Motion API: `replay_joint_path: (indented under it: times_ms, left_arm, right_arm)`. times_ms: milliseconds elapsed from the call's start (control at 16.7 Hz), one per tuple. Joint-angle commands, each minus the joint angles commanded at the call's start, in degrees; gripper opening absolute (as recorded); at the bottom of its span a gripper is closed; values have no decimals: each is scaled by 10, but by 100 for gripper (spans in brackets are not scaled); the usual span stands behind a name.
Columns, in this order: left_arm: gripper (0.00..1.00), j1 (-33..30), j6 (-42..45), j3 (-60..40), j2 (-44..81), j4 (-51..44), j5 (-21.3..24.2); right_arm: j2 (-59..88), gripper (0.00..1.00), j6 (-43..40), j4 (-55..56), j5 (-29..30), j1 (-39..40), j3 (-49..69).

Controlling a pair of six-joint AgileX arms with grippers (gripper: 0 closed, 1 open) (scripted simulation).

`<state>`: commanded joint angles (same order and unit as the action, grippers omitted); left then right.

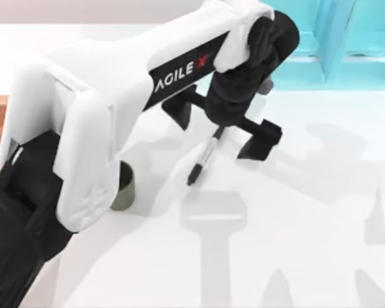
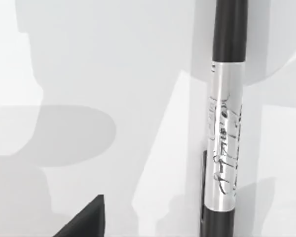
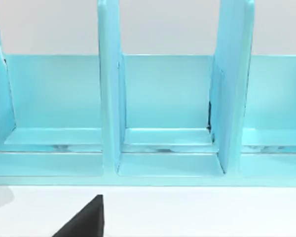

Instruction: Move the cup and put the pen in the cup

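Left tool (image 1: 224, 131), fingers spread wide, poised above the pen (image 1: 202, 158) lying flat on the bench (image 1: 295, 212) (long axis crosses the finger gap); cup (image 1: 124, 187) stands near, leftward

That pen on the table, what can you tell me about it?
The pen is a slim marker with a black cap and black end and a silvery-white barrel carrying dark scribbled print. It lies flat on the white table, between the open fingers of the left gripper, untouched, right of the cup.
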<state>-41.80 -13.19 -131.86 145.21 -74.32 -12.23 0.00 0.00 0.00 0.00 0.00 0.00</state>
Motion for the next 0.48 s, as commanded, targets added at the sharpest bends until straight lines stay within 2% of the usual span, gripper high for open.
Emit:
replay_joint_path:
  times_ms: [480]
  left_arm:
    - [100, 18, 19, 110, 28, 142, 1]
  right_arm:
    - [0, 100, 0, 0, 0, 0, 0]
